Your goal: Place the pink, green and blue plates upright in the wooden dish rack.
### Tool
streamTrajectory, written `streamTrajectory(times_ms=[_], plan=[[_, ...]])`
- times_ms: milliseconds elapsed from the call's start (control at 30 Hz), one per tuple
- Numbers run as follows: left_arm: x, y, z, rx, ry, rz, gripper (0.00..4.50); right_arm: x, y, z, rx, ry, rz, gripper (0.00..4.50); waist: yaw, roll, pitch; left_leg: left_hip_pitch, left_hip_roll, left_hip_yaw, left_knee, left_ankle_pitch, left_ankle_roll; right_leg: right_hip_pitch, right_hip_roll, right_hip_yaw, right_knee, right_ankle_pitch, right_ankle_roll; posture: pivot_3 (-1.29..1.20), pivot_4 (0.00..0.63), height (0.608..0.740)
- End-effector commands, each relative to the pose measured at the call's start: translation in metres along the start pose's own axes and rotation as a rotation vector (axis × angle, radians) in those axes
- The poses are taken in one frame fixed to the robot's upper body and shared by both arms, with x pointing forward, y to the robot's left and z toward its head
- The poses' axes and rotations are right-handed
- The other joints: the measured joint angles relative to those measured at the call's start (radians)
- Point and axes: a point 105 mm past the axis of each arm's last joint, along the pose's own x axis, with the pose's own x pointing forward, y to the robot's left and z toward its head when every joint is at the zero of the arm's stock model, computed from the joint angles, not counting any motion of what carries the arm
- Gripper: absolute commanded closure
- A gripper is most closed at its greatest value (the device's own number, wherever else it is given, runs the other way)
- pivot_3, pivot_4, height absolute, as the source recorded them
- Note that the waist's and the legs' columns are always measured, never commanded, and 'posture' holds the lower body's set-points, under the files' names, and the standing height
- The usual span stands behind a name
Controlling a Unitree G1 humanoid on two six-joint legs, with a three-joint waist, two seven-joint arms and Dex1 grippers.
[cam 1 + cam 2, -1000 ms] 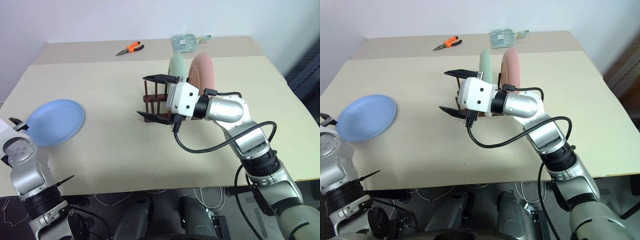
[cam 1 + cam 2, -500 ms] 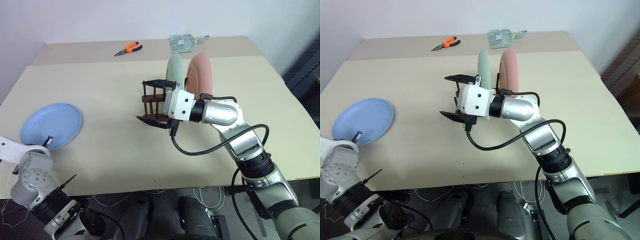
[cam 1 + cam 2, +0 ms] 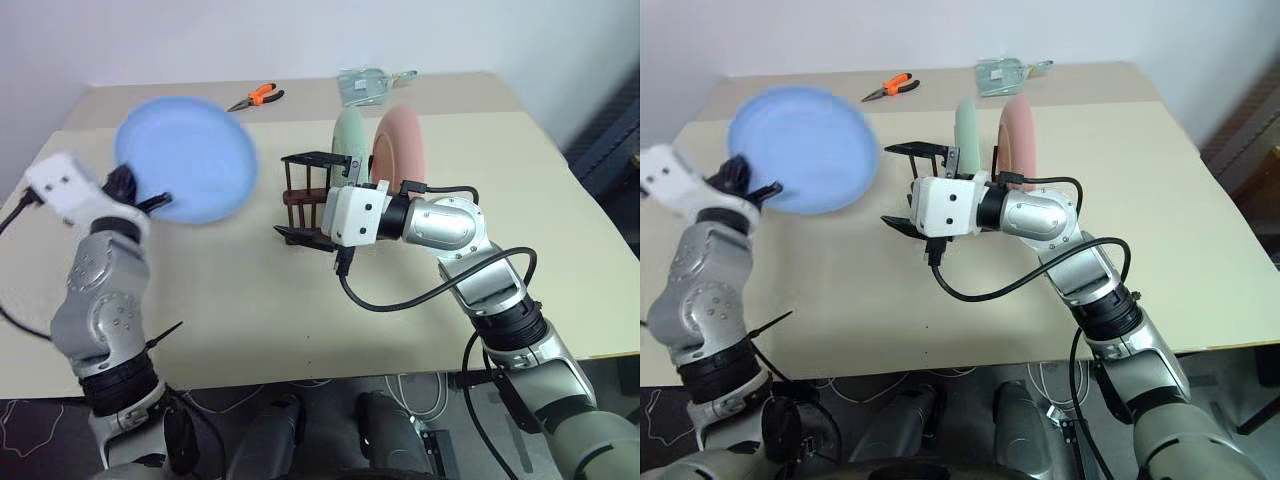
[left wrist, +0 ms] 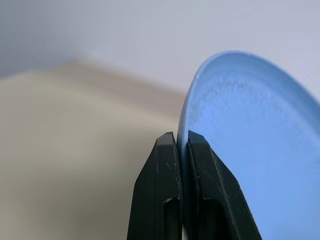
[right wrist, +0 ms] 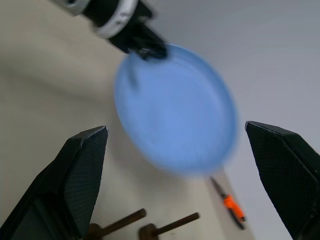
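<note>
Handover stage: our left end effector (image 4: 181,142) clamps blue plate (image 3: 185,160) by rim, aloft over desk (image 3: 230,300). Right end effector (image 3: 303,196) gapes wide beside wooden dish rack (image 3: 306,205), green plate (image 3: 350,140) and pink plate (image 3: 405,145) slotted upright. Next we judge: pass plate across.

The wide-open right gripper (image 3: 308,196) stands just beside the wooden dish rack (image 3: 306,205), blocking its near, vacant pegs. The green plate (image 3: 349,138) and pink plate (image 3: 402,148) fill the far slots. The table (image 3: 230,290) left of the rack lies bare beneath the lifted blue plate (image 3: 186,160).
</note>
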Motion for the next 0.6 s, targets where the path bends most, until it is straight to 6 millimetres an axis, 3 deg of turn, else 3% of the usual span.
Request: streamTrajectory(times_ms=[33, 200, 233, 300, 500, 533, 600], plan=[[-0.004, -0.033, 0.026, 0.022, -0.105, -0.111, 4.48, 0.013, 0.002, 0.011, -0.118, -0.037, 0.007, 0.00, -0.003, 0.000, 0.000, 0.000, 0.000, 0.000, 0.000, 0.000, 0.000, 0.000, 0.000, 0.000, 0.000, 0.000, 0.000, 0.00, 0.150, 0.739], [-0.007, -0.054, 0.025, -0.033, -0.105, -0.174, 4.48, 0.036, 0.015, -0.002, -0.245, 0.023, 0.038, 0.00, 0.000, 0.000, 0.000, 0.000, 0.001, 0.000, 0.000, 0.003, -0.005, -0.001, 0.002, 0.001, 0.000, 0.001, -0.001, 0.00, 0.150, 0.739], [-0.008, -0.057, 0.023, -0.040, -0.100, -0.187, 4.50, 0.039, 0.016, -0.005, -0.256, 0.038, 0.033, 0.25, 0.001, 0.000, 0.000, 0.000, 0.001, 0.000, 0.000, 0.003, -0.005, -0.001, 0.002, 0.001, 0.000, 0.001, -0.001, 0.00, 0.150, 0.739], [-0.011, -0.060, 0.021, -0.047, -0.092, -0.208, 4.50, 0.044, 0.017, -0.011, -0.277, 0.065, 0.034, 0.86, 0.003, 0.000, 0.000, 0.000, 0.001, 0.000, 0.000, 0.003, -0.006, -0.001, 0.002, 0.001, 0.000, 0.001, -0.001, 0.00, 0.150, 0.739], [-0.016, -0.058, 0.019, -0.058, -0.088, -0.217, 4.50, 0.050, 0.019, -0.017, -0.303, 0.103, 0.023, 4.05, 0.002, 0.000, 0.000, 0.000, 0.001, 0.000, 0.000, 0.004, -0.007, -0.001, 0.002, 0.001, 0.000, 0.001, -0.001, 0.00, 0.150, 0.739], [-0.017, -0.057, 0.019, -0.055, -0.086, -0.215, 4.50, 0.051, 0.019, -0.018, -0.306, 0.109, 0.020, 4.42, -0.002, 0.000, 0.000, 0.000, 0.001, 0.000, 0.000, 0.004, -0.007, -0.001, 0.002, 0.001, 0.000, 0.001, -0.001, 0.00, 0.150, 0.739], [-0.018, -0.054, 0.018, -0.053, -0.085, -0.212, 4.50, 0.051, 0.019, -0.019, -0.313, 0.120, 0.018, 4.48, 0.001, 0.000, 0.000, 0.000, 0.001, 0.000, -0.001, 0.004, -0.007, -0.001, 0.003, 0.001, 0.000, 0.001, -0.001, 0.00, 0.150, 0.739]])
